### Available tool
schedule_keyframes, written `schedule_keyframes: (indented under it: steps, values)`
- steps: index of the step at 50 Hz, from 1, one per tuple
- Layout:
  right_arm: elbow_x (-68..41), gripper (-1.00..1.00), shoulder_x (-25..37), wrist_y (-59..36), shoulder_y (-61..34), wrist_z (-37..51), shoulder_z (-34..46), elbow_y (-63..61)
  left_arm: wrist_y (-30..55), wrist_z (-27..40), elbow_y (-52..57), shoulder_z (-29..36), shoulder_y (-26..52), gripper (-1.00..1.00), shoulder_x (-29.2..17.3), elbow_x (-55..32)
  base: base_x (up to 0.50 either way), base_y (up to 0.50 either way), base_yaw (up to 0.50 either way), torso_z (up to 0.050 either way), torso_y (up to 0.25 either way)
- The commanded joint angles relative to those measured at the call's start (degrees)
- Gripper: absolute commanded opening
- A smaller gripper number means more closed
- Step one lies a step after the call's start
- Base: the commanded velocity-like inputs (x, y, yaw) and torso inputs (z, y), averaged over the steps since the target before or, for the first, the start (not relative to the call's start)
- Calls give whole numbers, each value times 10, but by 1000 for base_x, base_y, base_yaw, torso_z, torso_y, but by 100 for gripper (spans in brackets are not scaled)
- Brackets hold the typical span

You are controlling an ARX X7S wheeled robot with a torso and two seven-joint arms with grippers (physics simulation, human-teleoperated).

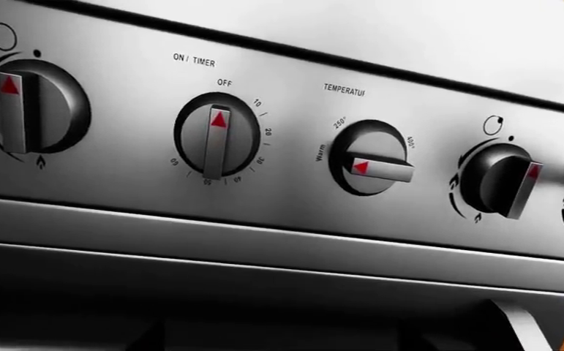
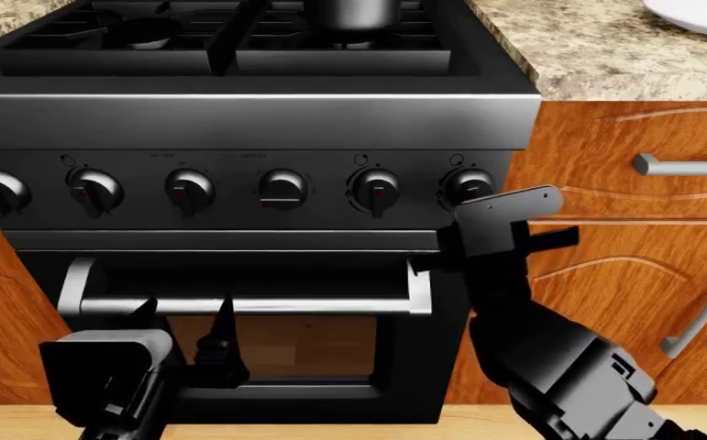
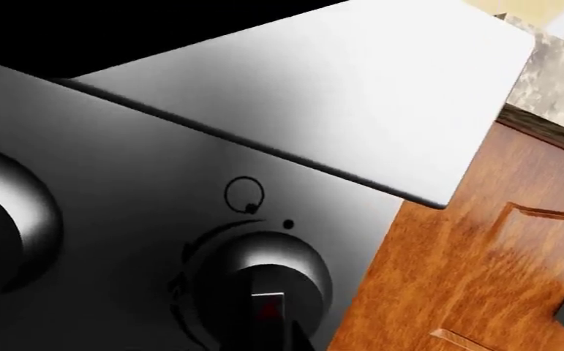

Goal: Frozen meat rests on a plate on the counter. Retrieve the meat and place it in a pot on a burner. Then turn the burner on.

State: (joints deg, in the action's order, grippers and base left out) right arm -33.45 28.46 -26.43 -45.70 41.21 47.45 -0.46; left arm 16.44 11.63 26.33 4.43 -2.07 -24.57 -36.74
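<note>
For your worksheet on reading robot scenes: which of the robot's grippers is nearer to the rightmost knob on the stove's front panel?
Right. The right gripper is raised just beside the rightmost knob, at the panel's right end. The left gripper hangs low in front of the oven door, well below the knob row.

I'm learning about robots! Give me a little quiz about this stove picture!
1. True or false: the pot sits on the stove top.
2. Which knob is the right hand closest to? A) far-left knob B) a middle knob C) far-right knob
3. Fill in: the red arrow on the timer knob points at the word ___.

Key: 1 true; 2 C; 3 OFF.
</note>
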Motion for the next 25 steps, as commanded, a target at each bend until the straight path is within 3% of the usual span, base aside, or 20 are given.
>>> schedule_keyframes:
  steps: [1,25]
  values:
    - [13,-100,27,-34,-12,6,0,-12,2,3,4,2,-1,100,-2,-1,0,0,0,0,0]
    - [57,-100,37,-70,-37,8,39,-6,1,7,8,3,-1,100,-5,-5,-1,-1,-3,0,0]
